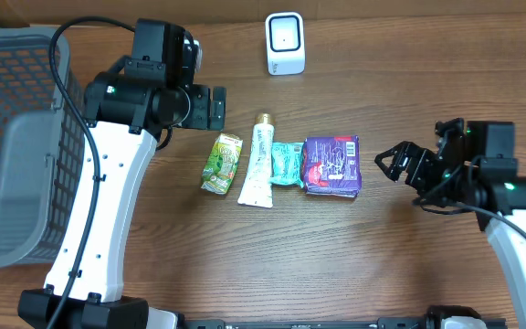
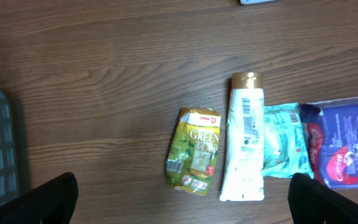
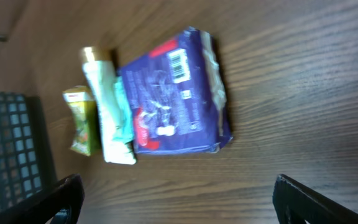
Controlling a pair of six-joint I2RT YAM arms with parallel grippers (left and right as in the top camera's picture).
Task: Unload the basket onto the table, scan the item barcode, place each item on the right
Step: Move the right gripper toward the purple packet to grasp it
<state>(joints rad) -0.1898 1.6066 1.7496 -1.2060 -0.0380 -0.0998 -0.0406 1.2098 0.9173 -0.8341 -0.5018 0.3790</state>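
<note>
**Arm pose.** You find the left arm (image 1: 108,201) rising from the near-left edge and bending to the right. Its left gripper (image 1: 214,108) is held over bare worktop (image 1: 409,265), just up and left of the item row, jaws spread wide with nothing between them. The right arm (image 1: 519,247) comes in from the near-right corner. The right gripper (image 1: 387,167) points left at the purple pack (image 1: 331,164), near it but apart, jaws likewise spread and empty.

**Items.** Four lie side by side at the centre of the worktop. From left you count:
- one green packet (image 1: 221,163)
- one white tube (image 1: 257,163) with a gold cap (image 1: 264,120)
- one teal sachet (image 1: 287,163)
- one purple pack

A barcode (image 3: 179,66) faces up on the purple pack, and another on the tube.

**Other things.** One white scanner (image 1: 285,43) stands at the far edge. One grey basket (image 1: 7,137) sits at the left.
</note>
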